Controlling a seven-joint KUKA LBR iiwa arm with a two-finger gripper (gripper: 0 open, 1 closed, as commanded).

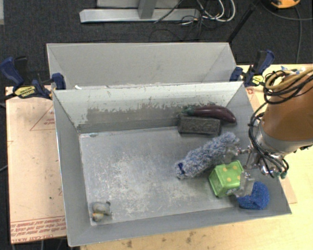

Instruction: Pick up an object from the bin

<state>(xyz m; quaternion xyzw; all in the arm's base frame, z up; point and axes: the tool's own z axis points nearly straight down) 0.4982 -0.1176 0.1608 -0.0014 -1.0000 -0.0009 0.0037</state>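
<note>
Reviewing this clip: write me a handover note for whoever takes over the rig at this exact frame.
Gripper: low at the bin's right side, right beside the green cube with yellow dots; grip state unclear.
Nearby: blue soft thing in the lower-right corner, fuzzy grey-blue duster just behind the cube.
Back wall: dark grey block, purple aubergine. Lower-left corner: small beige thing.
Done: nothing visibly lifted.
Left: grasp one thing and lift it out.

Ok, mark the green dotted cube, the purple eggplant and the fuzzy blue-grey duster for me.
green dotted cube (225,180), camera view, on its top face.
purple eggplant (214,112), camera view, middle of its body.
fuzzy blue-grey duster (205,157), camera view, middle of its length.
</note>
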